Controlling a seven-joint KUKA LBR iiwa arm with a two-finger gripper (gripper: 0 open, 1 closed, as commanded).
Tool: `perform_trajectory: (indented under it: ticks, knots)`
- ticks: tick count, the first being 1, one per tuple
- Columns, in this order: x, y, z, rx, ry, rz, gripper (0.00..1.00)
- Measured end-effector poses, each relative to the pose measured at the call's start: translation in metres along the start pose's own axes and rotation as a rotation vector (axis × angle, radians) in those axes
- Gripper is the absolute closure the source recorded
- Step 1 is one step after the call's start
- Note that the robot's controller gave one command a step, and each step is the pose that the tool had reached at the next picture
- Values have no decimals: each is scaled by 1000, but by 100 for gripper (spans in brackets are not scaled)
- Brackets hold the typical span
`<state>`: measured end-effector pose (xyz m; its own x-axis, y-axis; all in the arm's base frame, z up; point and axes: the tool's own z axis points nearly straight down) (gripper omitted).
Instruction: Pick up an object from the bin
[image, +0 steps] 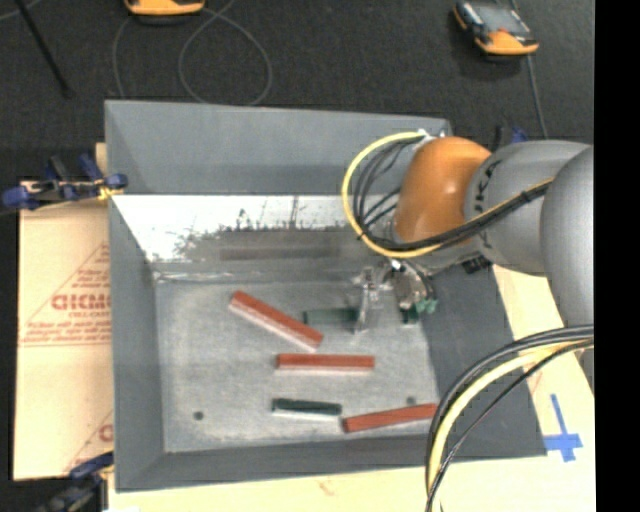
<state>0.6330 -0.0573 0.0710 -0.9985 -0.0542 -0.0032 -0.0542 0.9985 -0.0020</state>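
My gripper hangs low over the back right part of the bin floor, its two fingers spread apart and open with nothing between them. A short dark green bar lies just left of the left fingertip, partly hidden by it. Touching that bar's left end is a pale red bar, lying slanted. A second red bar lies flat a little in front of the gripper.
Near the bin's front wall lie another dark green bar and a red bar at the front right. The arm with its orange cover and cables overhangs the bin's back right corner.
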Motion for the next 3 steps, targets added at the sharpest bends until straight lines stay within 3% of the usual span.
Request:
perform_trajectory:
  ticks: [1,2,3]
  knots:
    - [8,-14,-133,2,-10,-21,100]
    - [9,-13,-128,0,-2,-23,0]
    - [81,24,-1,-4,10,-150,0]
